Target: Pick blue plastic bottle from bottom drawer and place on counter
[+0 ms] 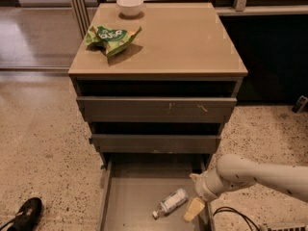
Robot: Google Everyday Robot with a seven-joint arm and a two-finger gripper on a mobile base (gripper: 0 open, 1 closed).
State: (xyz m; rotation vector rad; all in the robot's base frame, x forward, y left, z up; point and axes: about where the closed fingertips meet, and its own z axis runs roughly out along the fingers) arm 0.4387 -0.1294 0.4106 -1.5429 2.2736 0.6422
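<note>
The blue plastic bottle lies on its side on the floor of the open bottom drawer, cap toward the lower left. My gripper hangs at the end of the white arm inside the drawer's right side, just right of the bottle and apart from it. One pale finger shows beside the bottle. The tan counter is the cabinet's top, well above the gripper.
A green snack bag and a white bowl sit on the counter's left and back. Two upper drawers stand slightly open above the bottom drawer. A black shoe lies on the floor at the lower left.
</note>
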